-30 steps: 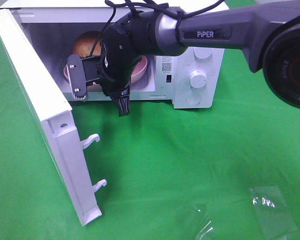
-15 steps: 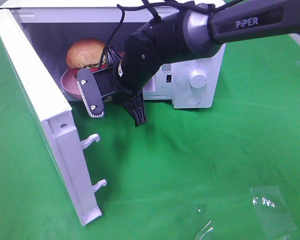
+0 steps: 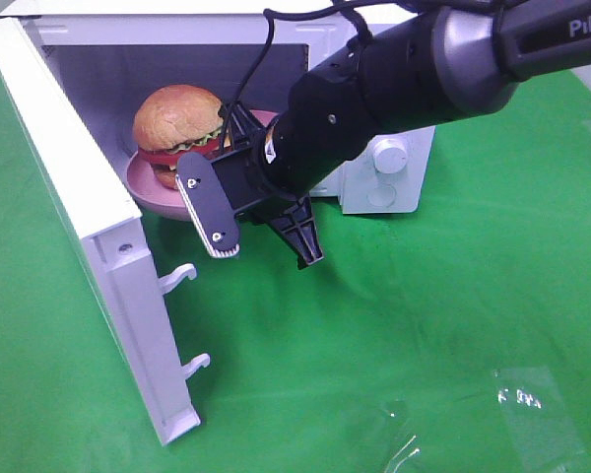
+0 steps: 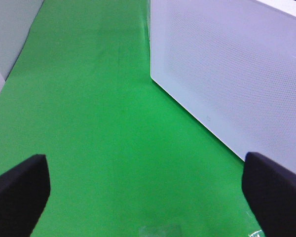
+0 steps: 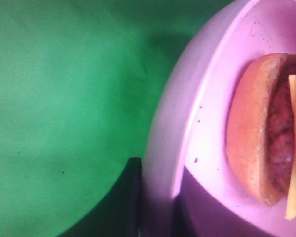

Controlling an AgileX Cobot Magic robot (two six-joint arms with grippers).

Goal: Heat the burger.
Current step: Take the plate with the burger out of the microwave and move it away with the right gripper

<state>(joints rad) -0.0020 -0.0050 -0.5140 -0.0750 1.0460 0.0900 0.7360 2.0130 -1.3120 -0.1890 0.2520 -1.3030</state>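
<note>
Standing open on the left, a white microwave door (image 3: 89,227) hangs from a microwave (image 3: 227,39) set on a green cloth (image 3: 424,325). Just inside the opening, the burger (image 3: 177,123) sits on a pink plate (image 3: 153,187). The right gripper (image 3: 266,225) pinches the plate's rim. Elsewhere, over the cloth, the left gripper (image 4: 145,190) has its jaws spread wide, holding nothing.

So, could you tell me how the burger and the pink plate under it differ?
The burger is tall, domed and multi-coloured, with a golden bun; the pink plate is low, shallow and one plain colour. The plate is wider, its rim showing past the burger. Both are round.
</note>
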